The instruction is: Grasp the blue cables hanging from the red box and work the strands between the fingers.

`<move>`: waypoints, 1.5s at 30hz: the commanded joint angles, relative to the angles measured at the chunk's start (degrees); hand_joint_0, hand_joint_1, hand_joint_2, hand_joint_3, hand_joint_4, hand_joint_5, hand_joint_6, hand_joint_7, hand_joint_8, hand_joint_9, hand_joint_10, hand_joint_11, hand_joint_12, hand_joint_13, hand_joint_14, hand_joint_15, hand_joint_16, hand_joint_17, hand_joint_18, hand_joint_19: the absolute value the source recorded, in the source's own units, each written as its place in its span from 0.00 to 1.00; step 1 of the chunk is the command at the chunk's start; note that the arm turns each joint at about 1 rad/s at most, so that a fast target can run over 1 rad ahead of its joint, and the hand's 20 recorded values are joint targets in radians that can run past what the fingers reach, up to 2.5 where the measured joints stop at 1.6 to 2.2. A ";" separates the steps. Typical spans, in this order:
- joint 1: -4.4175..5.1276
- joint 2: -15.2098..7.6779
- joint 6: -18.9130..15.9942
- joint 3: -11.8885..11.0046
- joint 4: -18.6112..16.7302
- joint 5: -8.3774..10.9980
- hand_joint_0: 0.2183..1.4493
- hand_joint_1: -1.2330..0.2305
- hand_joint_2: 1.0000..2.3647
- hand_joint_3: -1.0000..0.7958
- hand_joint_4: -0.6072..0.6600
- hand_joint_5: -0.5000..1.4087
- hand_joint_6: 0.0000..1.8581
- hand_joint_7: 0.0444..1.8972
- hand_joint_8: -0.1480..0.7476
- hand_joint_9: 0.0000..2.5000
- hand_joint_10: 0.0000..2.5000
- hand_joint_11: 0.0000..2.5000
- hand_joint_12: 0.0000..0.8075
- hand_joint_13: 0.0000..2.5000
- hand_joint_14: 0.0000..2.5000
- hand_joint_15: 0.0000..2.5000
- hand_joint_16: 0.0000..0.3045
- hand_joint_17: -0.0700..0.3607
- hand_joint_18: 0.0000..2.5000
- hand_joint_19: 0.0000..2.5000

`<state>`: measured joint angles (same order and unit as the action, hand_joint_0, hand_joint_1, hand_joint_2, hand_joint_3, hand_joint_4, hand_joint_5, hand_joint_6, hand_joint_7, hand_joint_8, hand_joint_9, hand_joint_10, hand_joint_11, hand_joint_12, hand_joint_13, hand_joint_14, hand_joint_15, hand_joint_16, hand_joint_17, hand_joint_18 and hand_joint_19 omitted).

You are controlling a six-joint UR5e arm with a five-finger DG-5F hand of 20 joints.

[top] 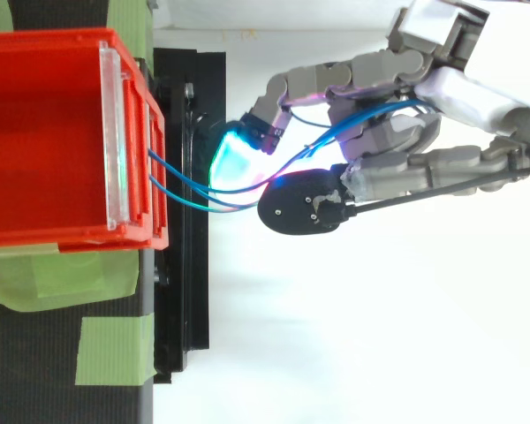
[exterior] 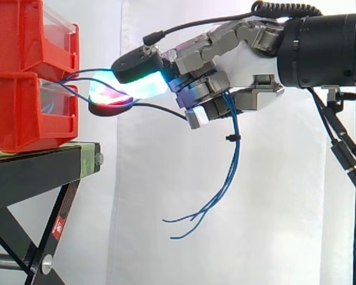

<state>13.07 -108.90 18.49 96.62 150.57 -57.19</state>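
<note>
Thin blue cables (exterior: 231, 155) come out of the front of the lower red bin (exterior: 29, 110), run right through my hand (exterior: 249, 65) and hang loose below it, their ends curling at the bottom. From above, the blue cables (top: 203, 187) leave the red bin (top: 62, 141) and pass between my fingers. My hand (top: 397, 141) reaches in from the right, level with the bins. Its fingers are curled round the strands, with glowing cyan and red fingertips (exterior: 115, 89) close to the bin front.
Two red bins are stacked on a black stand (exterior: 41, 172) with green tape on its top. A white curtain hangs behind. The stand's crossed legs (exterior: 47, 237) slope down at the lower left.
</note>
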 commanded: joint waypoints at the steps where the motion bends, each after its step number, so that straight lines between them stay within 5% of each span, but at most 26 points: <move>1: 0.02 0.00 -0.13 -0.03 0.17 -0.02 0.90 0.34 0.00 0.61 0.75 0.63 0.01 0.51 0.64 0.29 1.00 0.99 0.64 0.40 1.00 0.66 0.20 0.47 0.55 0.33; 2: 0.02 0.00 -0.13 0.06 0.17 -0.02 0.77 0.33 0.00 0.64 0.79 0.61 0.01 0.51 0.64 0.29 1.00 0.99 0.64 0.40 1.00 0.66 0.20 0.47 0.55 0.33; 3: 0.02 0.00 -0.13 0.06 0.17 -0.02 0.58 0.35 0.20 0.55 0.83 0.59 0.01 0.51 0.64 0.29 1.00 0.99 0.64 0.40 1.00 0.66 0.20 0.47 0.55 0.33; 4: 0.02 0.00 -0.13 -0.03 0.17 -0.02 0.41 0.41 0.28 0.45 0.87 0.58 0.01 0.50 0.64 0.29 1.00 0.99 0.64 0.40 1.00 0.66 0.20 0.47 0.55 0.33; 5: 0.02 0.00 -0.13 0.06 0.17 -0.02 0.45 0.41 0.07 0.43 0.86 0.57 0.01 0.50 0.64 0.29 1.00 0.99 0.64 0.40 1.00 0.66 0.20 0.47 0.55 0.33; 6: 0.02 0.00 -0.13 -0.03 0.17 -0.02 0.50 0.39 0.00 0.45 0.83 0.56 0.01 0.51 0.64 0.29 1.00 0.99 0.64 0.40 1.00 0.66 0.20 0.47 0.55 0.33; 10: 0.02 0.00 -0.04 -0.03 0.17 -0.02 0.86 0.36 0.01 0.57 0.75 0.57 0.01 0.52 0.64 0.29 1.00 0.99 0.64 0.40 1.00 0.66 0.20 0.47 0.55 0.33; 12: 0.02 0.00 -0.04 -0.03 0.17 0.06 0.89 0.36 0.01 0.55 0.74 0.59 0.01 0.52 0.64 0.29 1.00 0.99 0.64 0.40 1.00 0.66 0.20 0.47 0.55 0.33; 16: -0.06 0.00 -0.04 -0.03 0.17 0.06 0.83 0.35 0.01 0.57 0.75 0.60 0.01 0.53 0.64 0.29 1.00 0.99 0.64 0.40 1.00 0.66 0.20 0.47 0.55 0.33; 18: 0.02 0.00 0.05 0.06 0.17 0.06 0.74 0.35 0.00 0.61 0.77 0.59 0.01 0.54 0.64 0.29 1.00 0.99 0.64 0.40 1.00 0.66 0.20 0.47 0.55 0.33; 19: 0.02 0.00 0.05 -0.03 0.17 0.06 0.61 0.35 0.07 0.61 0.80 0.57 0.01 0.55 0.64 0.29 1.00 0.99 0.64 0.40 1.00 0.66 0.20 0.47 0.55 0.33; 21: 0.02 0.00 -0.04 0.06 0.17 0.06 0.56 0.34 0.06 0.59 0.80 0.55 0.01 0.57 0.64 0.29 1.00 0.99 0.64 0.40 1.00 0.66 0.20 0.47 0.55 0.33; 24: -0.15 0.00 -0.04 -0.03 0.17 0.15 0.76 0.33 0.01 0.48 0.72 0.53 0.01 0.58 0.64 0.29 1.00 0.99 0.64 0.40 1.00 0.66 0.20 0.47 0.55 0.33; 28: -0.15 0.00 -0.48 0.06 0.34 0.24 0.90 0.35 0.01 0.52 0.68 0.60 0.01 0.57 0.64 0.29 1.00 0.99 0.64 0.40 1.00 0.66 0.20 0.47 0.55 0.33; 34: -0.15 0.00 -4.17 -0.03 0.43 0.24 0.90 0.34 0.01 0.50 0.70 0.61 0.01 0.56 0.64 0.29 1.00 0.99 0.64 0.40 1.00 0.66 0.20 0.47 0.55 0.33; 40: -0.24 0.00 -11.64 -0.03 0.96 0.33 0.90 0.34 0.01 0.50 0.69 0.61 0.01 0.56 0.64 0.29 1.00 0.99 0.64 0.40 1.00 0.66 0.20 0.47 0.55 0.33; 45: -0.33 0.00 -15.95 -0.03 1.48 0.42 0.75 0.29 0.02 0.51 0.65 0.57 0.01 0.61 0.64 0.29 1.00 0.99 0.64 0.40 1.00 0.66 0.20 0.47 0.55 0.33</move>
<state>12.77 -108.90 5.01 96.60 151.84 -56.81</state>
